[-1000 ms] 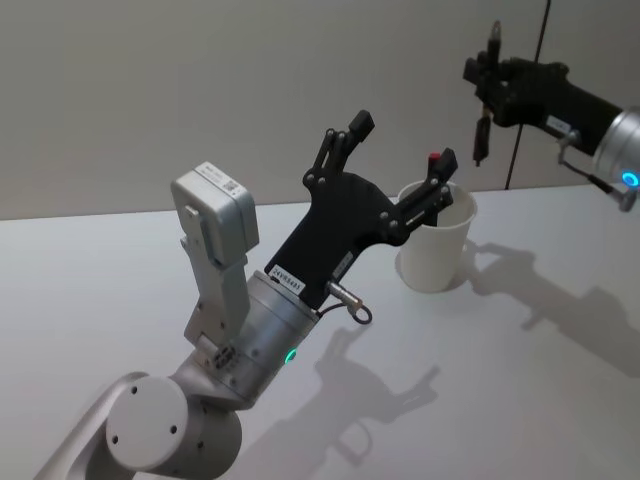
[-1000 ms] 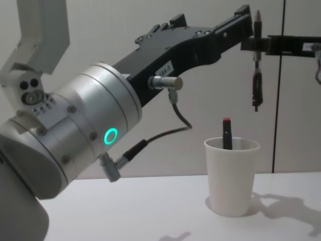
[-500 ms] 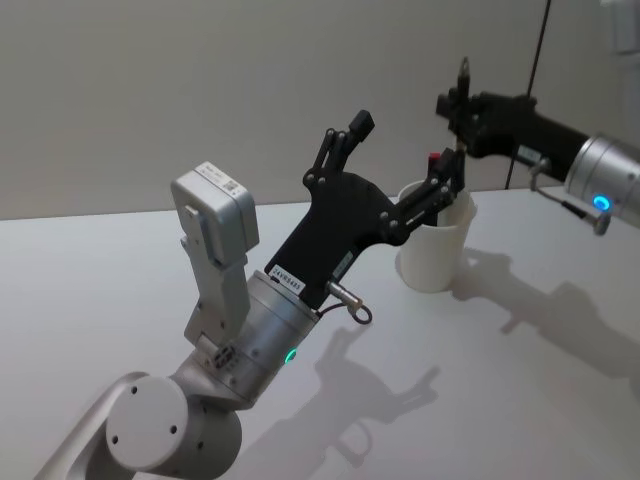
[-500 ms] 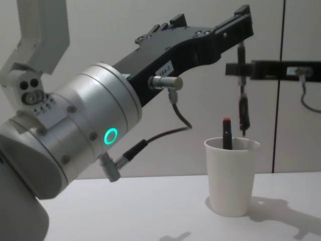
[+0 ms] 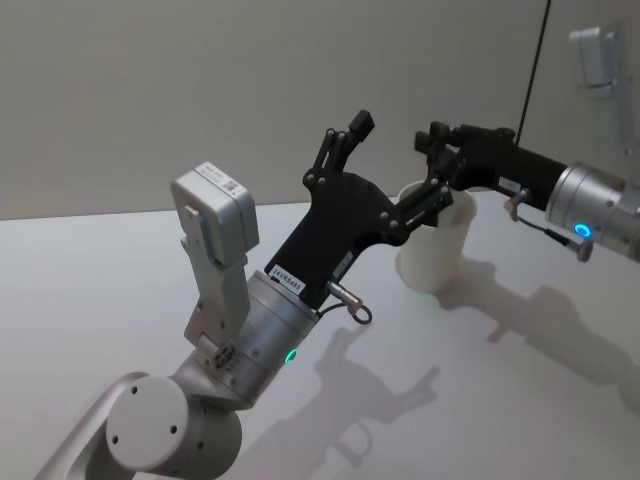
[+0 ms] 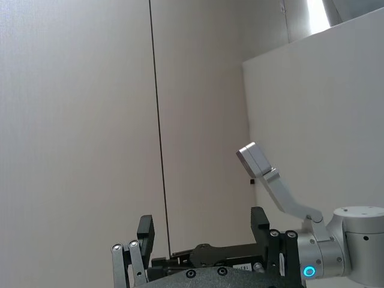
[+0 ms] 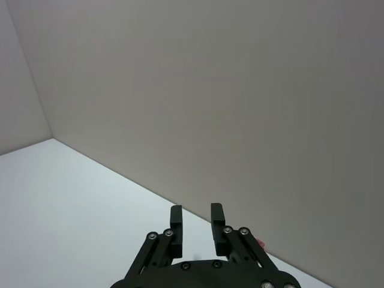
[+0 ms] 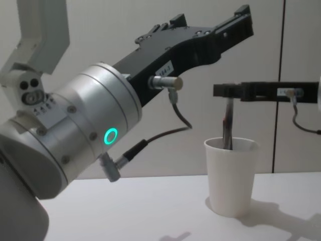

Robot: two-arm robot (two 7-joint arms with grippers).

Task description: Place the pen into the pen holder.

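The pen holder, a white paper cup (image 5: 436, 262) (image 8: 230, 176), stands on the table. My right gripper (image 5: 433, 138) (image 8: 224, 91) hovers level just above its rim. A dark pen (image 8: 228, 125) shows as a blurred upright streak from that gripper down into the cup. In the right wrist view the right gripper (image 7: 195, 217) has a gap between its fingers with nothing in it, and a small red tip (image 7: 259, 243) shows beside it. My left gripper (image 5: 400, 152) (image 6: 202, 225) (image 8: 210, 22) is held high beside the cup, open and empty.
The white table (image 5: 520, 400) runs out around the cup. A grey wall stands close behind it. My left arm's large silver wrist (image 8: 80, 145) sits in the near left, and its black fingers cross in front of the cup's rim in the head view.
My right gripper has come left and down from high at the right to just over the cup, and the pen has gone down into the cup. The left arm has not moved.
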